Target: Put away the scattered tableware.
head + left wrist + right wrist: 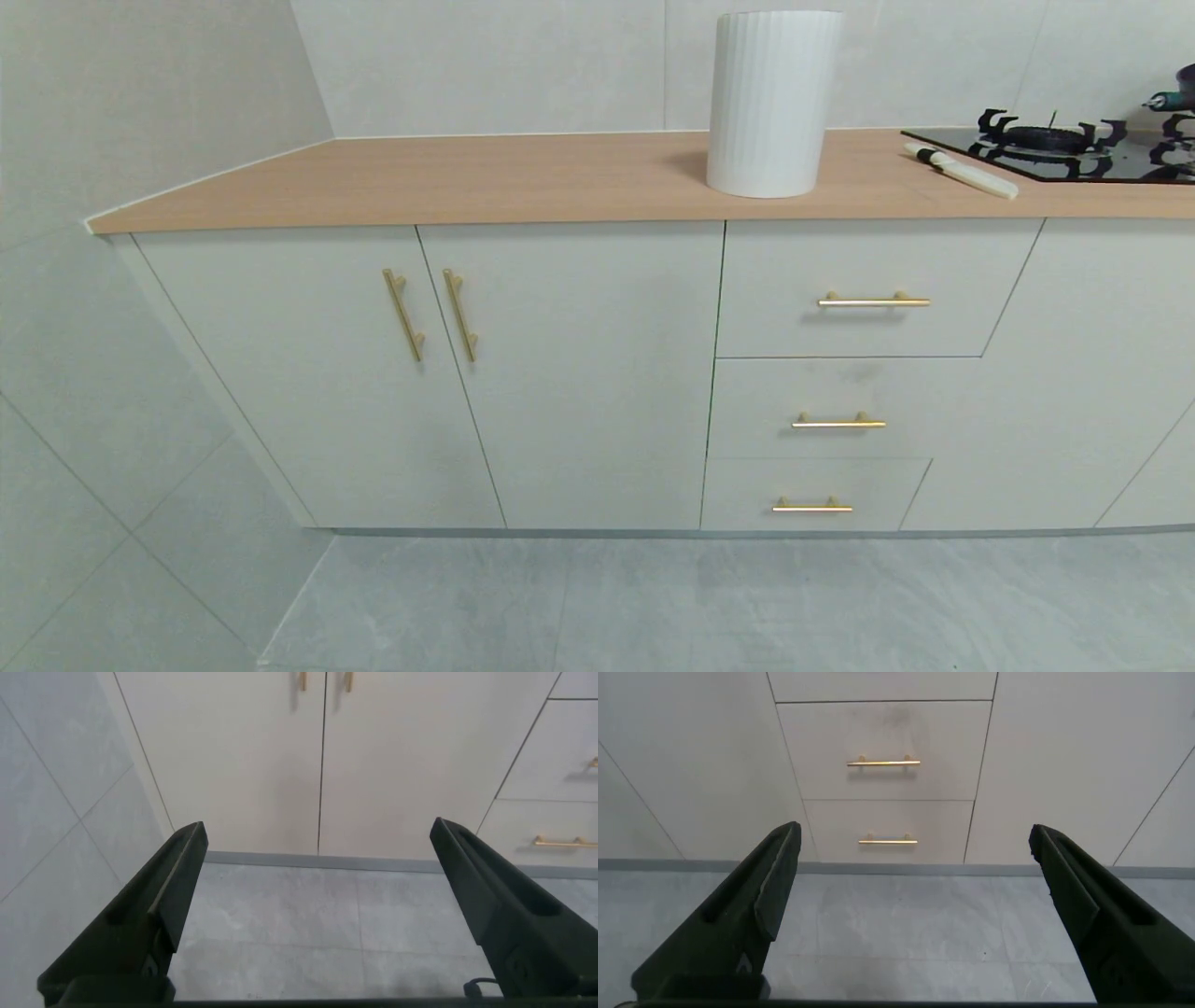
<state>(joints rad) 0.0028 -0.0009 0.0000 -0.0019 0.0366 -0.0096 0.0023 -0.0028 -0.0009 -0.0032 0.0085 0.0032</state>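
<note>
Wooden counter (467, 177) carries a knife (962, 172) by the hob (1055, 154); we hold left gripper (318, 829) and right gripper (915, 831) spread wide, empty.

showing matt, smooth wood grain across the counter (467, 177). looking ribbed and matt white on the jar (770, 103). gleaming glossy black, like glass, on the hob (1120, 173), with dull black metal for the grates (1041, 138). appearing smooth, white and plastic-like on the knife (971, 175). shining as polished brass-toned metal along the handles (873, 301). staying flat, matt off-white on the doors (308, 392). resembling smooth grey stone tile on floor (747, 607) and wall (485, 65). looking matt black, plastic-like, on left gripper (318, 826) and right gripper (913, 829).
</note>
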